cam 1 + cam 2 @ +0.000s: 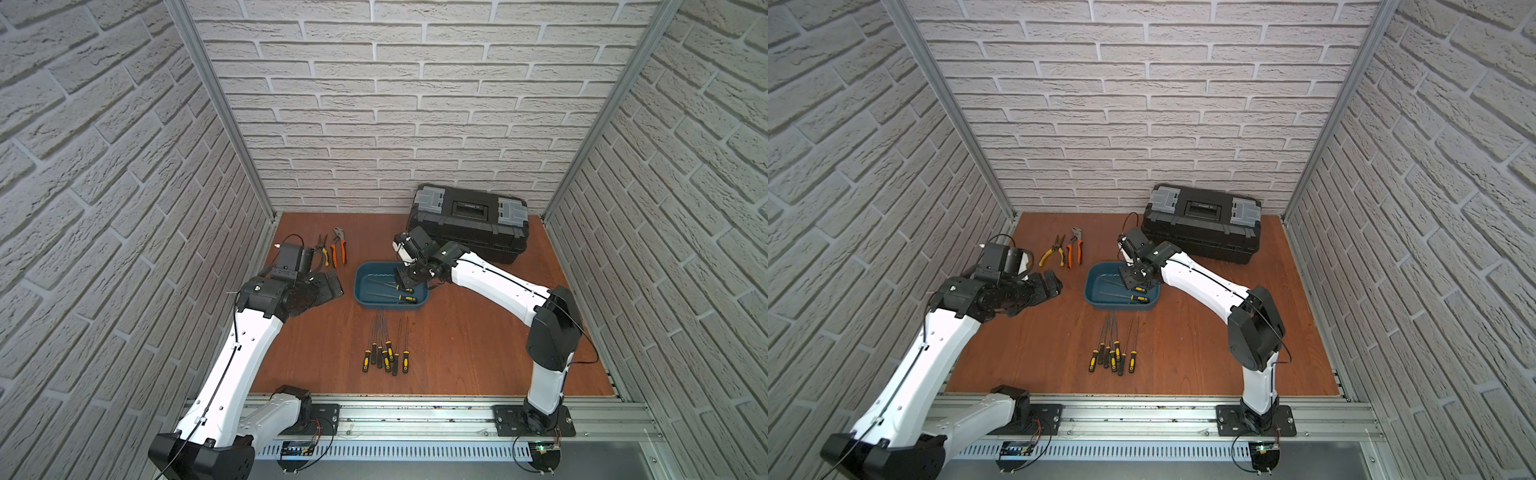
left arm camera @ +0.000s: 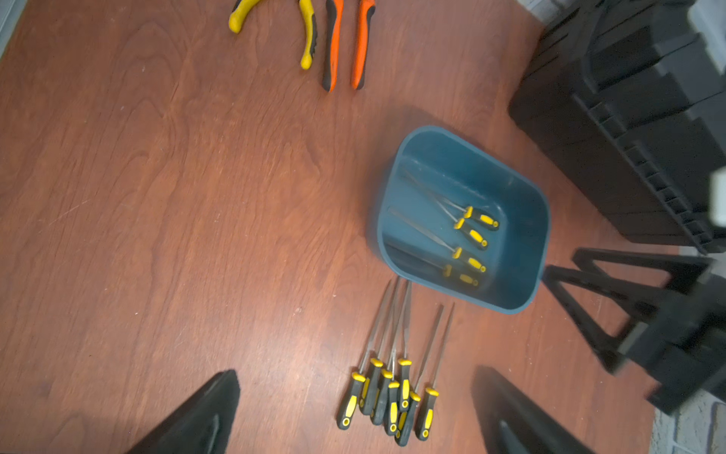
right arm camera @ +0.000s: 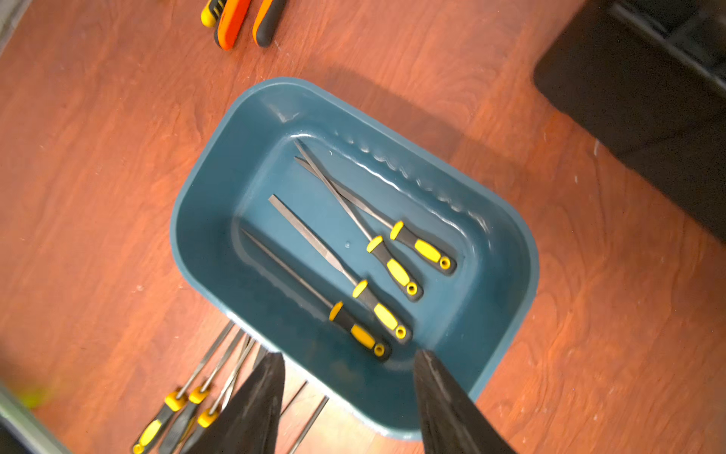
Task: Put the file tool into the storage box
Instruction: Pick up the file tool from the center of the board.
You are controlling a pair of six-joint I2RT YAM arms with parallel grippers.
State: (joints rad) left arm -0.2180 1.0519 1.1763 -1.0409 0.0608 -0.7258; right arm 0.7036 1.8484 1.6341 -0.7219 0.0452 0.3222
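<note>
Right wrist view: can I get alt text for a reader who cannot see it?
Four files lie in the teal box, below the open, empty right claw. More files lie on the wooden table beside the box, with pliers and a black toolbox farther off.

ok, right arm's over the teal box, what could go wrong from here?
1. The right gripper hangs open over the storage box edge; pulling out sideways could clip its rim and shove it.
2. The remaining files lie bunched and overlapping on the table; pinching one may drag neighbours or lift two.
</note>
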